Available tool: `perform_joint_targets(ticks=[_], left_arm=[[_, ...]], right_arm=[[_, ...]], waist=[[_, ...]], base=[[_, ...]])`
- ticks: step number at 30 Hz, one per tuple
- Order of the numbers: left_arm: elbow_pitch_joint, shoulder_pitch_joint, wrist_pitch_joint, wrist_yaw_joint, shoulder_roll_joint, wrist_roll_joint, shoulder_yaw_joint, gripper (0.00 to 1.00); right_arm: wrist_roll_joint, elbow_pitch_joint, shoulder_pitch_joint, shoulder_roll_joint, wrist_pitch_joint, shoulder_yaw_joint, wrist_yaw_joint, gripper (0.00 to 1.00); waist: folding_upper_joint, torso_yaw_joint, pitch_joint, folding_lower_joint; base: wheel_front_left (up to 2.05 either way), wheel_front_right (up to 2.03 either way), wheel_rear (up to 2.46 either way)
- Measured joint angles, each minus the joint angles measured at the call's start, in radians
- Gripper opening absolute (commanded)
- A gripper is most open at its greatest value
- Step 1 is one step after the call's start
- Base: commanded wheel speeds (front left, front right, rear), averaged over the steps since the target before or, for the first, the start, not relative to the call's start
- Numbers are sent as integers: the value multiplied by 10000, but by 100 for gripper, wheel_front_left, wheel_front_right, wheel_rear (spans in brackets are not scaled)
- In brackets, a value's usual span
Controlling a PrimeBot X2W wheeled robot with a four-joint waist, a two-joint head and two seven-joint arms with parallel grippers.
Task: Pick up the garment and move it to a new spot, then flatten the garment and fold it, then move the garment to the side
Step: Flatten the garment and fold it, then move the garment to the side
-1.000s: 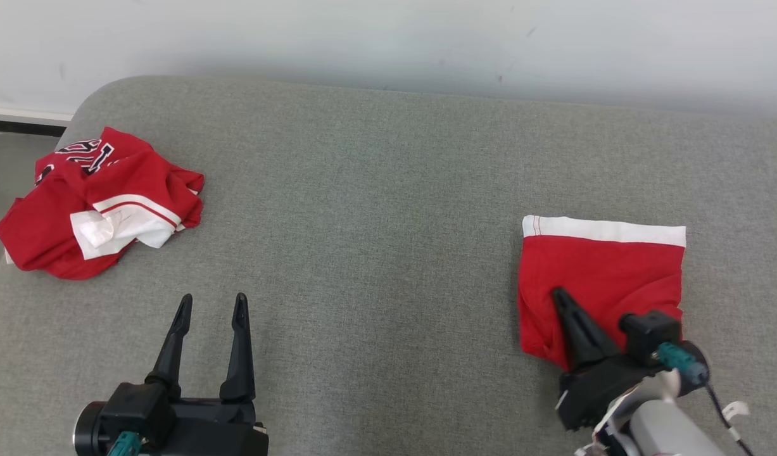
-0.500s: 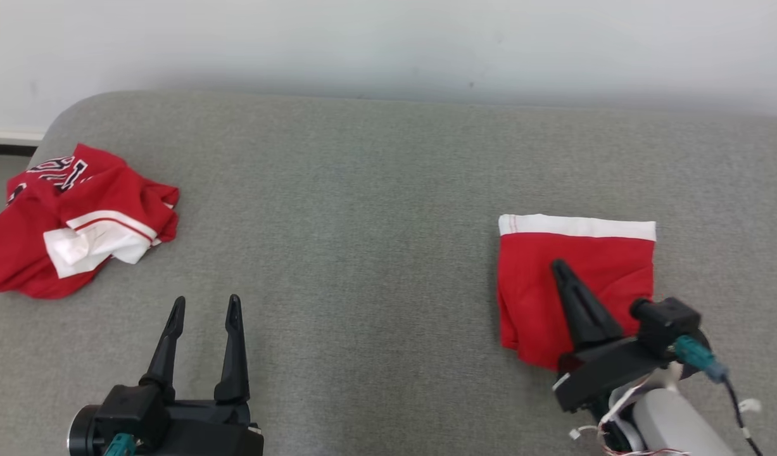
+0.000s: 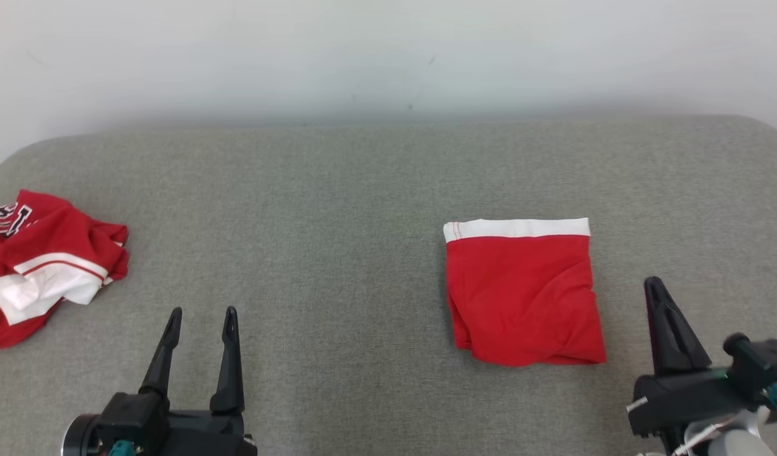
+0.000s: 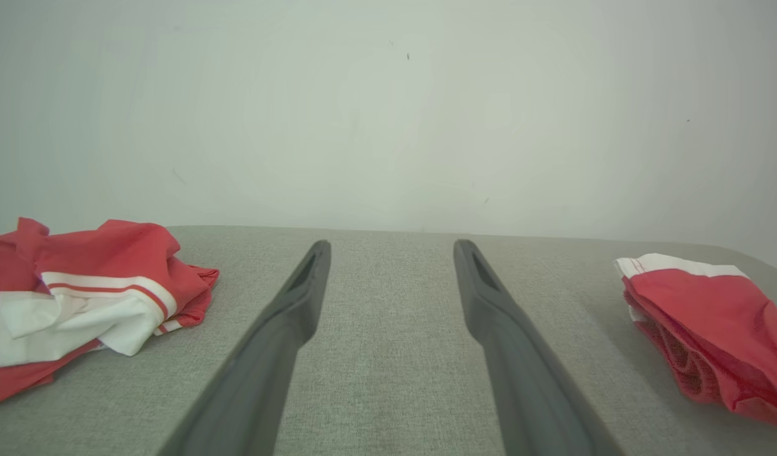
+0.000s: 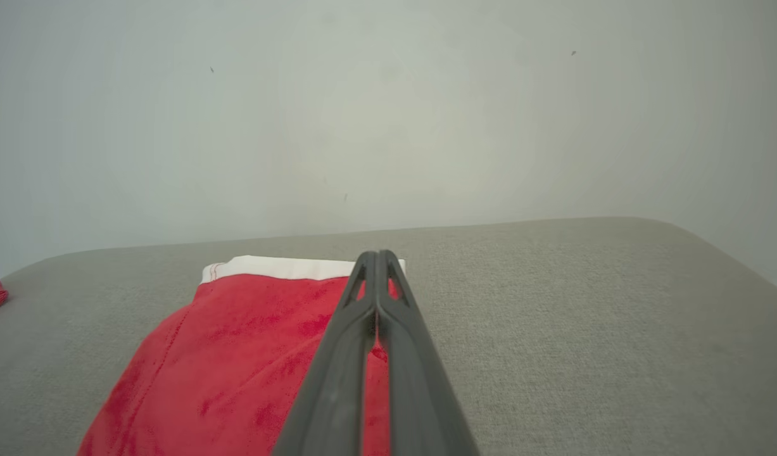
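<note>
The garment point(image 3: 521, 297) is red with a white waistband and lies folded into a neat rectangle on the grey padded surface point(image 3: 337, 221), right of centre. My right gripper point(image 3: 653, 282) is shut with nothing in it and stands just right of the garment's lower edge, apart from the cloth. In the right wrist view the shut gripper point(image 5: 377, 253) points over the garment point(image 5: 236, 354). My left gripper point(image 3: 201, 311) is open and holds nothing at the lower left. The left wrist view has the open left gripper point(image 4: 391, 244) over bare fabric, with the garment point(image 4: 711, 323) to its right.
A crumpled red and white jersey point(image 3: 40, 266) lies at the far left edge of the surface, also in the left wrist view point(image 4: 78, 304). A pale wall point(image 3: 388, 57) runs behind. The surface's rounded corners sit at far left and far right.
The head camera has swung, shifting everything leftward in the picture. My right gripper, which was over the garment's lower part, now stands off its right side, still shut. The left gripper is unchanged.
</note>
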Motion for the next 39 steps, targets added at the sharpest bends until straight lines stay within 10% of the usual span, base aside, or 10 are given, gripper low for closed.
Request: perform_joint_targets(ticks=[1,3,5,39], left_arm=[[15,58,2,-10,0,31,29,100],[94,152,2,-44,-4,94,94,100],[125,184,0,-77,2,153,174,100],[-35,1313,2,-184,54,577,491,100]], right_arm=[[-35,-82,147,25,-2,-123,0,0],[-161,-245,454,100,-2,-357,0,32],[-251,-431,765,205,0,-548,0,100],[-568,-943,1884,453,-4,-203,0,100]], waist=[[0,-60,-46,0],[0,-164,-149,-2],[0,-256,-251,-1],[0,-85,-867,0]], base=[[0,0,0],[0,0,0],[0,0,0],[0,0,0]])
